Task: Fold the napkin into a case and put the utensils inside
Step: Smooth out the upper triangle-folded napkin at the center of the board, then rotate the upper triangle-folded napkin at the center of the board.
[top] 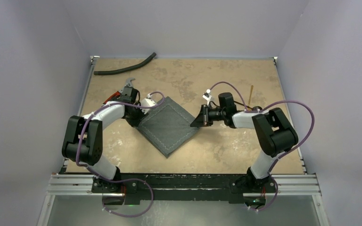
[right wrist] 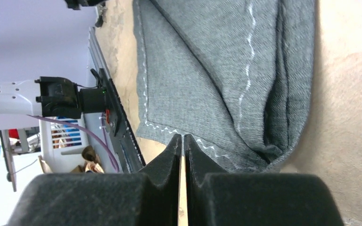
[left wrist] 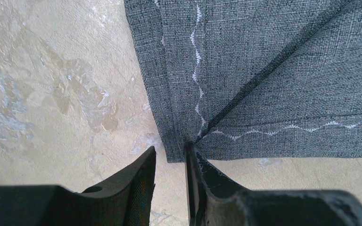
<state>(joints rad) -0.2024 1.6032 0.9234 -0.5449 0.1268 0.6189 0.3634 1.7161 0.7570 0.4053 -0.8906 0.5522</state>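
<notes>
Left gripper (left wrist: 170,151): at the left corner of the napkin (top: 168,126), jaws partly apart with bare counter (top: 226,150) showing between them; the corner tip lies at their mouth, unclamped.
Right gripper (right wrist: 182,138): at the napkin's right corner, jaws a narrow slit apart, holding nothing.
Napkin: folded flat as a diamond, one corner toward the arm bases, the opposite toward the far edge; diagonals about equal.
Gold utensil (top: 251,94): right of the napkin, long axis toward the far edge.
</notes>
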